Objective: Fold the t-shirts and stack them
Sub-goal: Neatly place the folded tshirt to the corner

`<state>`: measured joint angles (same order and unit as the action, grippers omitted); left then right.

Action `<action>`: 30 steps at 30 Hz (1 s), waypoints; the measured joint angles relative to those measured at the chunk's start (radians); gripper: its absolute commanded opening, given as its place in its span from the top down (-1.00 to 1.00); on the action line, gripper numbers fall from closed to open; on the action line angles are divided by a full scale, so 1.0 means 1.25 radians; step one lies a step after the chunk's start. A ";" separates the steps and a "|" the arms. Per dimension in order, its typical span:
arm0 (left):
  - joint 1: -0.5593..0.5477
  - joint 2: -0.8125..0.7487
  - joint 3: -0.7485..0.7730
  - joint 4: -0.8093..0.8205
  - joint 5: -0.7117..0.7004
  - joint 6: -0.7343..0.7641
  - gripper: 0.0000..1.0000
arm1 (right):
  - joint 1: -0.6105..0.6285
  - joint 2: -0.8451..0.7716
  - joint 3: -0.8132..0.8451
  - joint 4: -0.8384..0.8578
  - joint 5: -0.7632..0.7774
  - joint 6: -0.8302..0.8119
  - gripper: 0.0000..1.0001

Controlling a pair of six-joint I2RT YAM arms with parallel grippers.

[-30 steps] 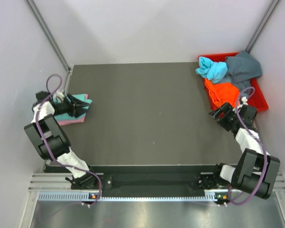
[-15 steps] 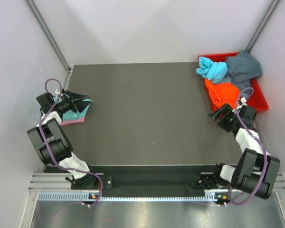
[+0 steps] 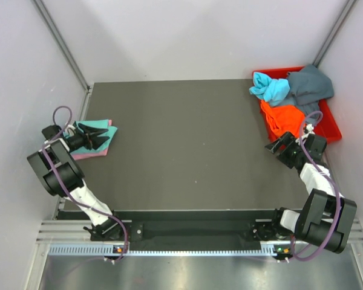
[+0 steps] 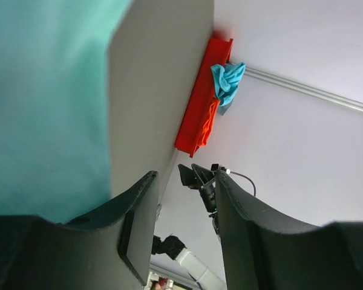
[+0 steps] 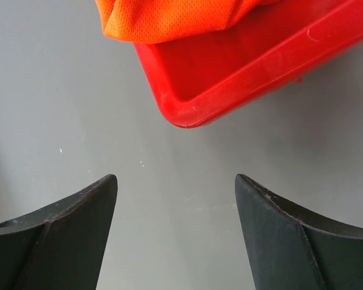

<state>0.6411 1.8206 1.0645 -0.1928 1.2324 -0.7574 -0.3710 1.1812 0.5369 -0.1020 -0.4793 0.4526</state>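
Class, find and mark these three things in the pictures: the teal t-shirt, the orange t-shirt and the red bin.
teal t-shirt (image 4: 48, 96): left wrist view, on the flat cloth at the left.
orange t-shirt (image 3: 283, 118): top external view, on the middle of the bunched cloth.
red bin (image 5: 254, 63): right wrist view, on its near wall.
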 measured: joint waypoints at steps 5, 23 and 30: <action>0.005 0.062 0.002 -0.073 -0.015 0.071 0.04 | -0.001 0.005 0.001 0.000 0.000 -0.003 -0.58; 0.005 0.080 -0.005 -0.136 -0.071 0.156 -0.09 | -0.019 0.009 0.001 -0.003 0.006 -0.006 -0.58; -0.002 0.080 0.099 -0.212 -0.045 0.191 -0.08 | -0.020 0.009 0.001 -0.003 0.006 -0.006 -0.58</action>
<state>0.6388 1.9209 1.1885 -0.4583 1.1755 -0.5182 -0.3958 1.1931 0.5381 -0.1059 -0.4721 0.4446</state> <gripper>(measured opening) 0.537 0.791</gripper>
